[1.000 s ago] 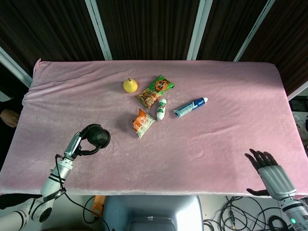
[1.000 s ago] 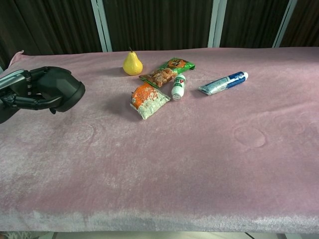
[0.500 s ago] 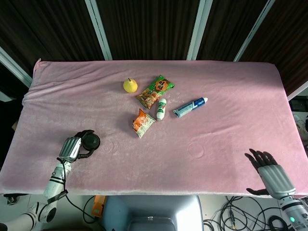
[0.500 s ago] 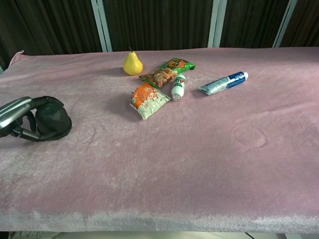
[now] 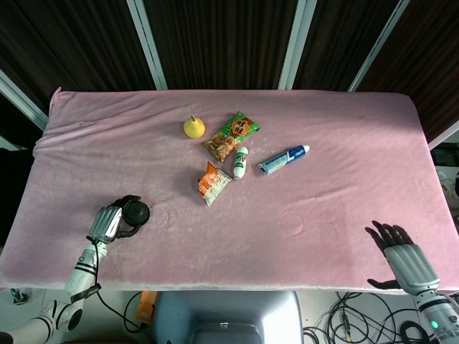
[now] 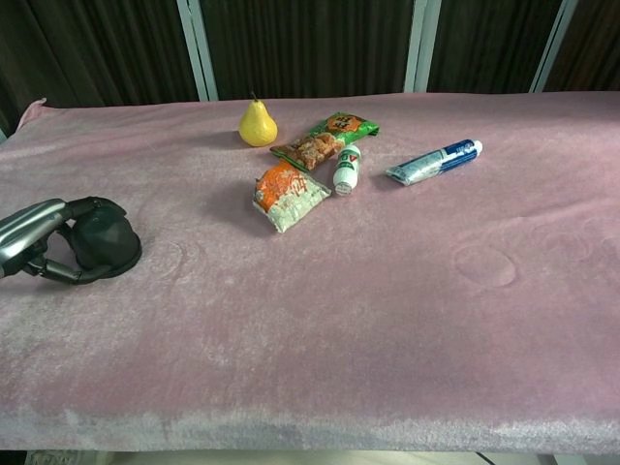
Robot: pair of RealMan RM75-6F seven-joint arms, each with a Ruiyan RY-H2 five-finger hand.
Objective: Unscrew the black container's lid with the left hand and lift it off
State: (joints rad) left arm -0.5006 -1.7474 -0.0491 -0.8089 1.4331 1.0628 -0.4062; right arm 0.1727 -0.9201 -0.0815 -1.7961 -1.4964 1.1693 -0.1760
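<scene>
Down at the near-left corner of the pink table [image 5: 344, 136], the left hand [image 5: 107, 223] has its fingers curled round the black container [image 6: 105, 246], which stands upright, lid up. The right hand [image 5: 403, 256] hovers at the near-right edge, palm down, fingers spread, holding nothing. Mid-table: one pear [image 5: 193, 127], two snack packets, one small bottle [image 5: 240, 163], one tube [image 5: 283, 159].

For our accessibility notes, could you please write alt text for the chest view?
The robot's left hand wraps a black container standing on the pink tablecloth at the left edge. Farther back lie a pear, two snack packets, a small white bottle and a toothpaste tube.
</scene>
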